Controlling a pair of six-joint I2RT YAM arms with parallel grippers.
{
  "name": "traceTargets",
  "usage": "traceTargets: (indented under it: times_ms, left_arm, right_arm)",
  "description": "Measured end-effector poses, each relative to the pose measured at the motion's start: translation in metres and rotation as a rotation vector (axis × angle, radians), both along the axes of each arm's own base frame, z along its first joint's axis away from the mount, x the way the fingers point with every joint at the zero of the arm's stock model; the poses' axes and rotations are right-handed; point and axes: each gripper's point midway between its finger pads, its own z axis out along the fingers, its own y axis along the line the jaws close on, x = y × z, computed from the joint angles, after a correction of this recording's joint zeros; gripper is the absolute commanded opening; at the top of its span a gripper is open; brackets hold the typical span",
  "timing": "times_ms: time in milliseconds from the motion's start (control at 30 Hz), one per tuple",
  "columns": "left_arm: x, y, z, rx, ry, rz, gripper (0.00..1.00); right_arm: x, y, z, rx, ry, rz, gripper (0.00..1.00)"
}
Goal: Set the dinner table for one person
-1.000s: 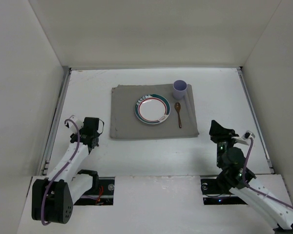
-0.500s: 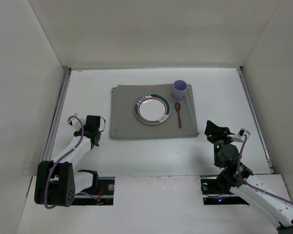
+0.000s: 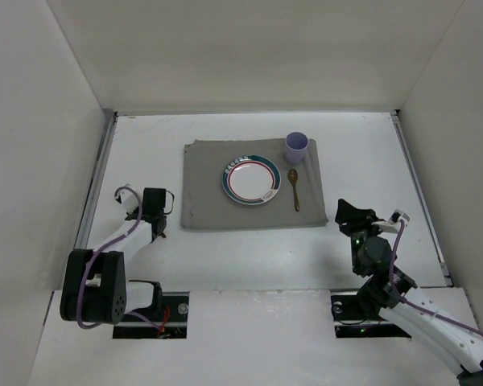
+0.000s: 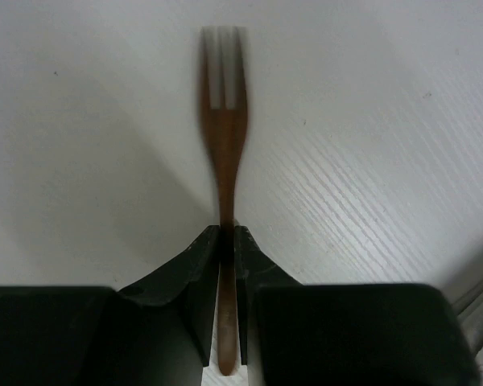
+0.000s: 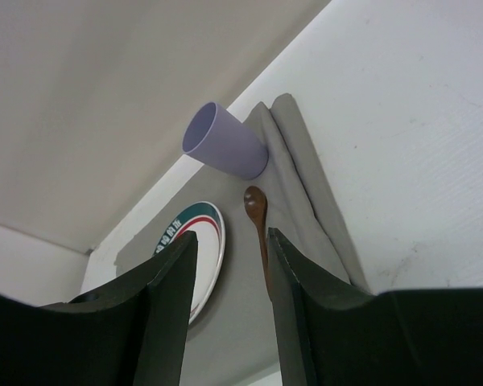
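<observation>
The white surface [image 3: 362, 153] lies flat with its long axis running left to right across the top view. Thin metal rails edge its two short sides, and the arm bases sit at its near long edge.

A grey mat [image 3: 205, 189] lies on the middle of the surface toward the far side, its long side parallel to the surface's. On the mat sit a plate [image 3: 251, 178] with a coloured rim and, just right of it, a brown spoon [image 3: 294, 190]. The spoon's bowl points to the far side and its handle to the near side. A lilac cup [image 3: 296, 147] stands at the mat's far right corner.

The left hand [image 4: 226, 241] is low over the bare surface, just left of the mat's near left corner. Its fingers are pressed onto the handle of a brown fork [image 4: 223, 137]. The fork's long axis runs straight out from the hand and its blurred tines point away from the wrist. Whether the fork touches the surface cannot be told.

The right hand [image 5: 229, 249] is off the mat's near right corner, above bare surface. Its fingers are spread with nothing between them, and it faces the cup, spoon and plate.
</observation>
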Motion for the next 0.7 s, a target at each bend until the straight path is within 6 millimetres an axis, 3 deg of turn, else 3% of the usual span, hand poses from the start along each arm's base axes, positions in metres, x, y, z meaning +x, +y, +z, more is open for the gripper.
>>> traceTargets:
  times_ms: [167, 267, 400, 567, 700]
  left_arm:
    - [0.002, -0.004, 0.004, 0.004, -0.008, -0.034, 0.02]
    - [0.006, -0.017, 0.019, 0.022, -0.036, -0.111, 0.01]
    - [0.028, -0.044, 0.065, 0.047, -0.139, -0.239, 0.01]
    - [0.061, -0.094, 0.131, 0.076, -0.27, -0.42, 0.02]
    - [0.081, -0.143, 0.159, 0.114, -0.284, -0.589, 0.03]
  right_arm:
    - [0.0, 0.001, 0.001, 0.004, -0.005, 0.003, 0.46]
    - [0.001, 0.002, 0.001, 0.001, -0.002, 0.005, 0.47]
    - [0.003, 0.004, -0.007, -0.022, 0.023, 0.008, 0.49]
    - [0.008, 0.012, -0.021, -0.072, 0.078, 0.026, 0.57]
    - [0.012, 0.019, -0.035, -0.134, 0.138, 0.044, 0.58]
